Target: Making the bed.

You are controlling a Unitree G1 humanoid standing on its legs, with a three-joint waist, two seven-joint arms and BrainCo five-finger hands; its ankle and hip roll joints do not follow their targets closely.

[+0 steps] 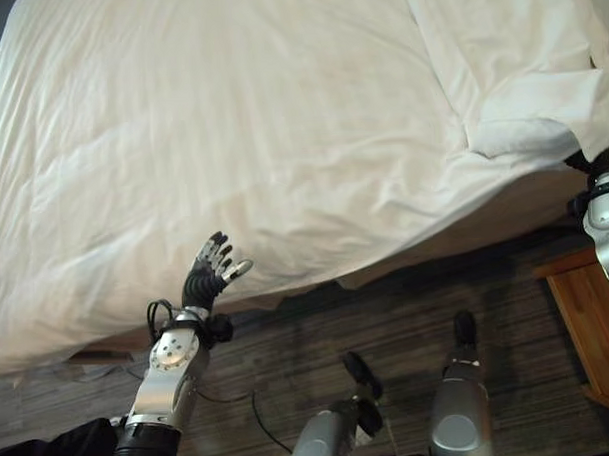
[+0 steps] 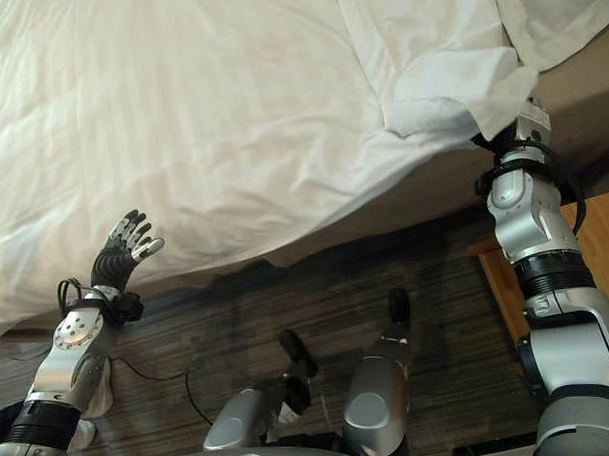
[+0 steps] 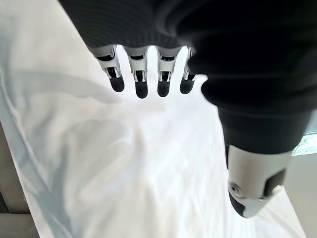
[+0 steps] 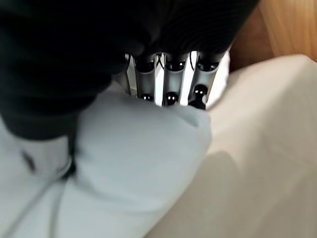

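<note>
You have no readable text, label, number or sign anywhere in these views. The white duvet (image 1: 281, 139) is plain cloth with no print, and the wooden nightstand (image 1: 593, 318) beside the bed shows bare wood with nothing written on it.

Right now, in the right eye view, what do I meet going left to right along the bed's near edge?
Left hand, open → hanging edge of the white duvet → folded white cloth corner → right hand, reaching into that corner → wooden nightstand.
</note>
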